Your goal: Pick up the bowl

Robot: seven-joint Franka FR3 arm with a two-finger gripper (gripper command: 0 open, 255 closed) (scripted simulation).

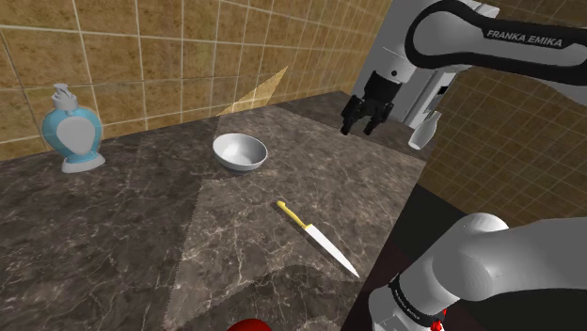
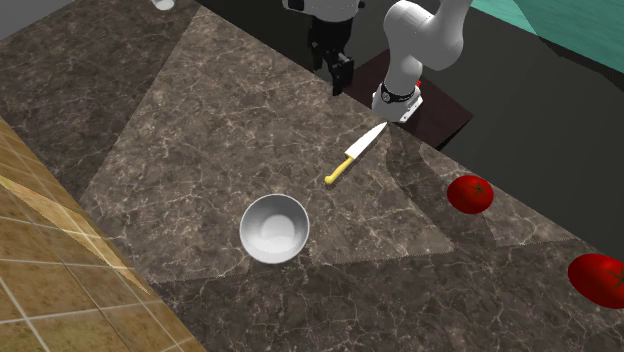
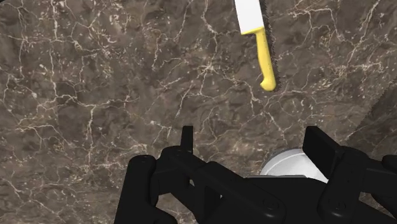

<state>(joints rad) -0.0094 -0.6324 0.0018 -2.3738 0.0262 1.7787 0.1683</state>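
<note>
A round grey-white bowl [image 1: 239,151] stands upright and empty on the dark marble counter [image 1: 122,235]. In the second exterior view the bowl [image 2: 274,229] lies near the tiled wall. My black gripper [image 1: 359,129] hangs in the air to the shoulder view's right of the bowl, well apart from it, open and with nothing in it. The gripper [image 2: 332,72] is over the counter's far edge in the second exterior view. In the wrist view the fingers [image 3: 186,137] stand wide apart around the gripper [image 3: 253,145], and part of the bowl's rim [image 3: 289,164] peeks out behind the hand.
A yellow-handled knife [image 1: 315,235] lies between the bowl and the stand. A blue and white soap dispenser [image 1: 73,132] stands by the tiled wall, and a white bottle [image 1: 425,130] stands near the gripper. Two tomatoes [image 2: 470,193] [image 2: 600,278] rest on the counter.
</note>
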